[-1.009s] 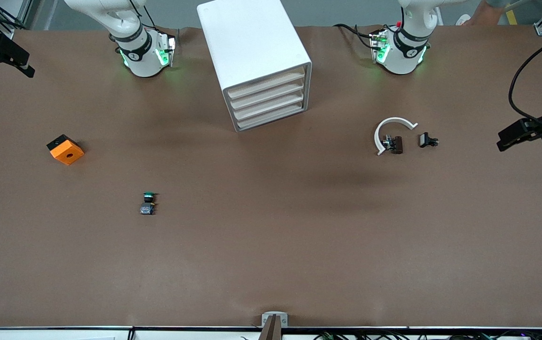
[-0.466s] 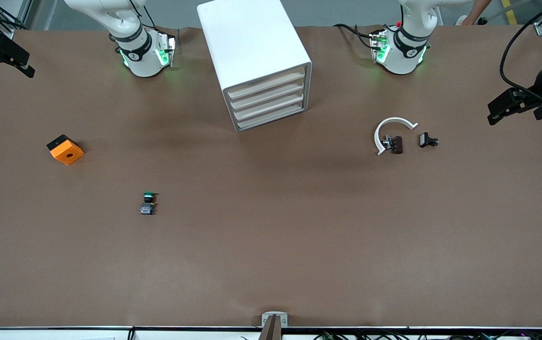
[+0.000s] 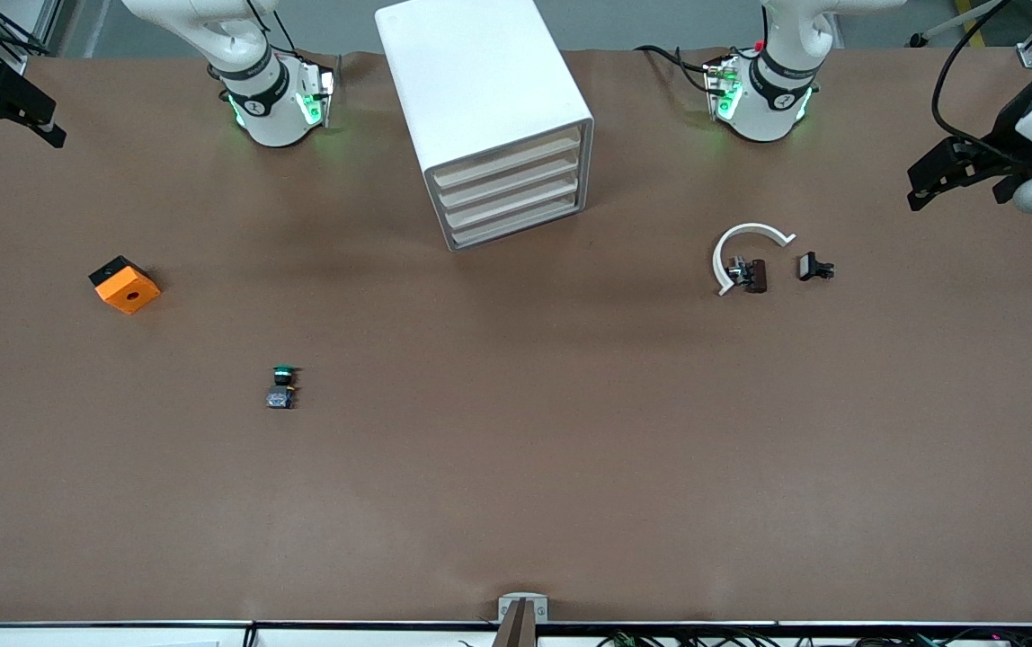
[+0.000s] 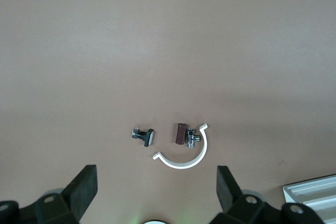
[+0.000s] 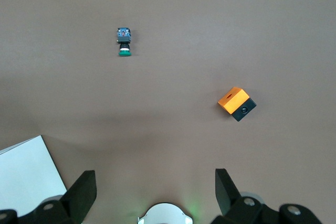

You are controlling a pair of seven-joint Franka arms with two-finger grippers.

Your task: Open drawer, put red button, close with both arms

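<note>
Both grippers, left and right, hover high at the table's ends, fingers spread wide, holding nothing.

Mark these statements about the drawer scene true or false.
1. All four drawers of the cabinet are shut. True.
2. The left hand holds the green-capped button. False: it hangs open and empty over the left arm's end of the table.
3. The orange block lies closer to the right arm's end of the table than the green-capped button does. True.
4. The white arc is inside the top drawer. False: it lies on the table, around a small brown part.
5. The right hand is shut. False: it is open and empty, up at the right arm's end.
</note>
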